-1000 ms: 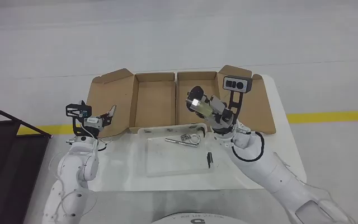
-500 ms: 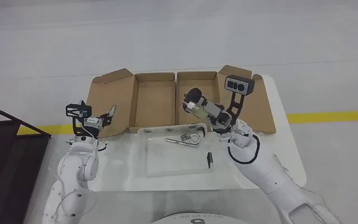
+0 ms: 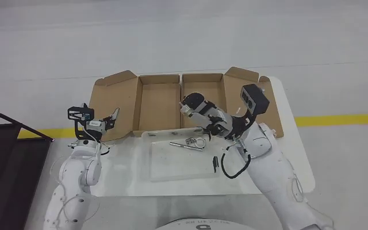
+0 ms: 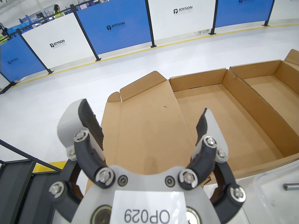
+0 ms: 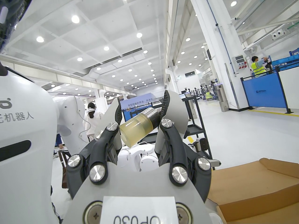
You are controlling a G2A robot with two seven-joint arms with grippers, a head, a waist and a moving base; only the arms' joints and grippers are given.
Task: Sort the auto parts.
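Right claw (image 5: 142, 109): closed on a cylindrical part (image 5: 136, 127) with a translucent yellowish cap on one end and a dark metal end on the other. The part's long axis lies crosswise in the claw, roughly finger to finger. Exact pad contact is unclear. The claw is tipped upward, toward the hall ceiling rather than the counter (image 3: 121, 178).

Position, referenced to the clear tray (image 3: 178, 165): the right claw and part are raised beyond the tray's far edge, about where the left box (image 3: 158, 106) and right box (image 3: 207, 95) meet, slightly to the right-box side. Both cardboard boxes stand just past that far edge and look bare inside.

In the tray: a metal pin (image 3: 181, 145) and a ring (image 3: 199, 141) near the far edge, and a black piece (image 3: 215, 164) toward the right-arm side.

Left claw (image 4: 144, 109): spread wide, nothing in it, well off the tray's left-arm side, over the left box's outer flap.

Judgement: the held part is already at the boxes. The drop depends on turning the wrist downward and on which side of the shared wall the claw ends up. For the tray parts, the right arm is the nearer one.
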